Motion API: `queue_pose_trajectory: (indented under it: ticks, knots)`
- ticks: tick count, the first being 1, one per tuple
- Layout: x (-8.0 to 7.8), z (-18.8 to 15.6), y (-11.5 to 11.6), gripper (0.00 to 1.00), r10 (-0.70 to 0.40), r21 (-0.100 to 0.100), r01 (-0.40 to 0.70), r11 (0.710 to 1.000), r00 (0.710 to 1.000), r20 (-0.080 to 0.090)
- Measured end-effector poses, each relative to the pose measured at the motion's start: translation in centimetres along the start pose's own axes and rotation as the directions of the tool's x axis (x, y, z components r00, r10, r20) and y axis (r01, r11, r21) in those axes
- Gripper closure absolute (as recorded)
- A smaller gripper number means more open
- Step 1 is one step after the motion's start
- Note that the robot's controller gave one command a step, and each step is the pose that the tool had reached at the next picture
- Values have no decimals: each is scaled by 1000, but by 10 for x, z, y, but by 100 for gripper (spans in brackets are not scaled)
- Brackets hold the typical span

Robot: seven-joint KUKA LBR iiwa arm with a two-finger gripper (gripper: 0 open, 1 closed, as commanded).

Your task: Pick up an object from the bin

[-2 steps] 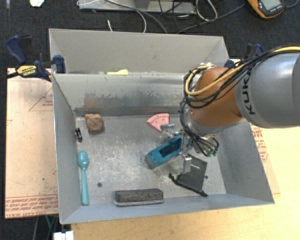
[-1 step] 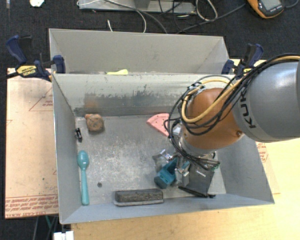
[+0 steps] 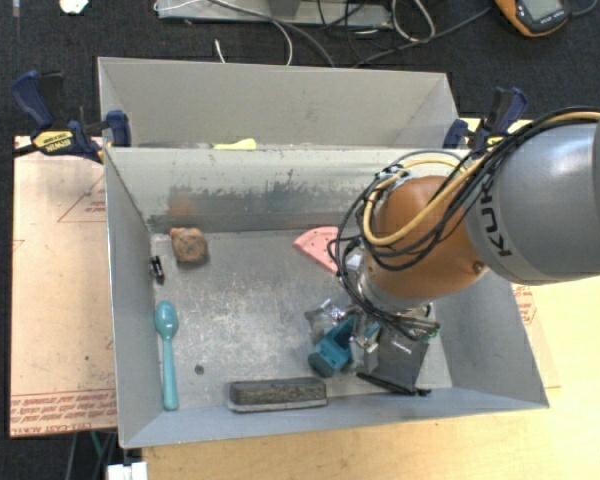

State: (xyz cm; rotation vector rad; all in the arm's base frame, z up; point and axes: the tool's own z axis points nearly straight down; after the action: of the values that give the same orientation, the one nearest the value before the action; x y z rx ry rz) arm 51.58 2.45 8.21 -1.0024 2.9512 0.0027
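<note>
bin (image 3: 130, 298): grey metal with sloped walls, a few loose things spread on its floor
arm (image 3: 540, 208): reaches in from the right, its orange wrist cover low over the lower-right part of the floor
grey bar (image 3: 277, 394): lies flat along the near wall, left of the hand
teal spoon (image 3: 167, 353): by the left wall, well apart from the hand
black flat pad (image 3: 400, 365): lower right, partly under the wrist
hand (image 3: 363, 336): down in the lower-right cluster, just beside or touching the teal block; I cannot tell whether it is apart or together
teal block (image 3: 330, 355): the likely pick, between the end of the grey bar and the black flat pad
pink piece (image 3: 316, 240): near the back wall, its right end behind the wrist
brown lump (image 3: 189, 245): far left corner of the floor
step: seems to be settling onto the teal block, with no grasp to be seen yet
next move: calls for a clean closure on the block alone, clear of the pad, then a straight lift
hidden: the wrist covers the hand's tips and whatever lies beneath; a pale crumpled bit by the block is hard to make out
</note>
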Motion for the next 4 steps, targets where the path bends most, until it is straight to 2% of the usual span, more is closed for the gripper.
queue_pose_trajectory:
  ticks: [1, 2, 3, 4]
  knots:
    - [-21, -66, -2, 100, -37, -6, 36, 999, 999, -9]
    - [-36, -29, -28, 100, -228, -5, 228, 974, 974, -5]
    - [-23, -63, -24, 100, -258, -17, 258, 966, 966, -12]
    - [-29, -109, -27, 100, -263, -15, 263, 965, 965, -10]
